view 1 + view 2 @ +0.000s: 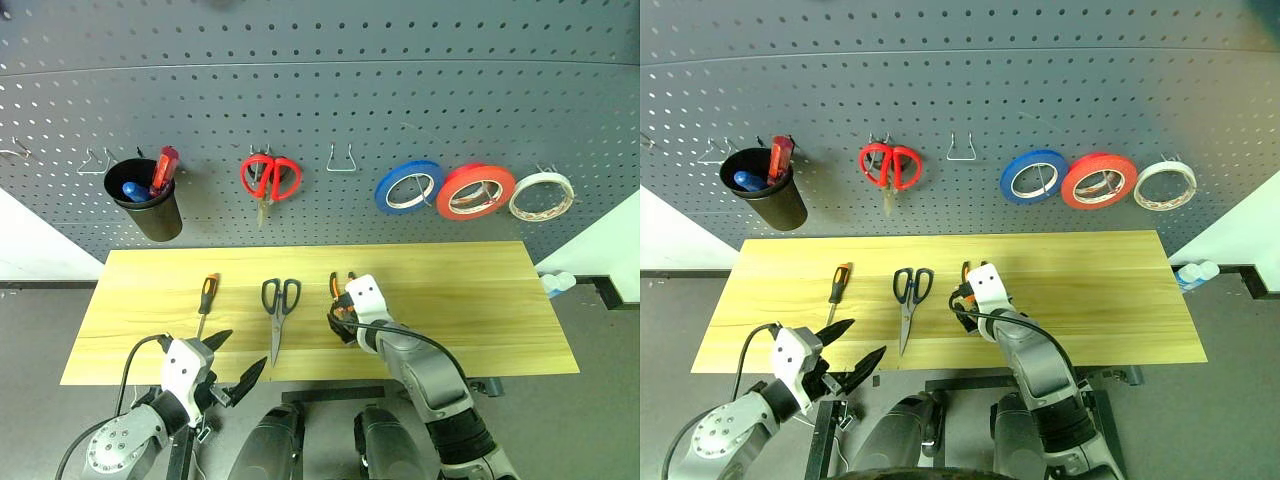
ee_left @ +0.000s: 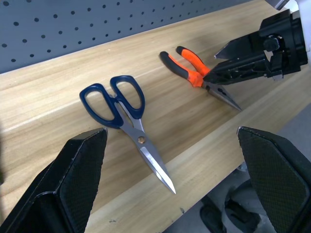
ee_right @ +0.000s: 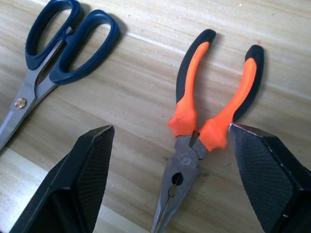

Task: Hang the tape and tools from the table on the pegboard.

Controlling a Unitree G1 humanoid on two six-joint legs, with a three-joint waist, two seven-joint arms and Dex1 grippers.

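The right pincer [image 3: 170, 184] hovers spread wide just above the orange-and-black pliers [image 3: 204, 131], one finger on each side of the joint, gripping nothing (the pliers lie flat on the surface [image 1: 480, 300], near its middle, nose toward the front edge). Just beside them, toward the left edge, lie dark blue-handled scissors [image 1: 279, 310], blades pointing at the front edge, and farther left an orange-handled screwdriver [image 1: 206, 300]. The left pincer [image 1: 232, 365] hangs at the front edge near the left corner, also wide open and empty. On the pegboard [image 1: 320, 100] behind the back edge hang a black cup [image 1: 148, 205], red scissors [image 1: 268, 180], a blue roll [image 1: 408, 187], a red-orange roll [image 1: 475, 191] and, rightmost, the tape [image 1: 541, 196]
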